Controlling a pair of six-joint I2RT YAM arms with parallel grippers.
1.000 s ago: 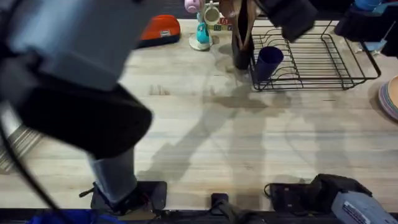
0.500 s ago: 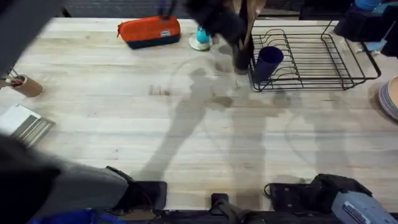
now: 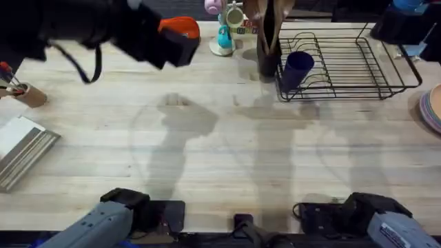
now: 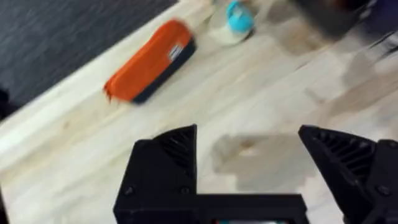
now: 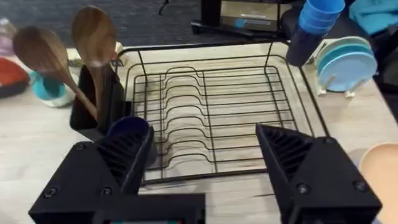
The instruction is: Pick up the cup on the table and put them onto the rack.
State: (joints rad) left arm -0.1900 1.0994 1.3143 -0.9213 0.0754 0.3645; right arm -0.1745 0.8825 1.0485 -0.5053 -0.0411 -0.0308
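- Mock kitchen sitting in a lab: butcher-block table [image 3: 227, 145], dish rack [image 3: 351, 65] upper right, wooden spoons [image 5: 68, 50]
- Robot arm bases showing at bottom edge

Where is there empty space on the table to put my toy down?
The widest bare patch of the table is its middle, from the notebook on one side across to the plates on the other. The far edge is crowded: orange pouch, mug stand, spoon holder, and the rack holding the cup.
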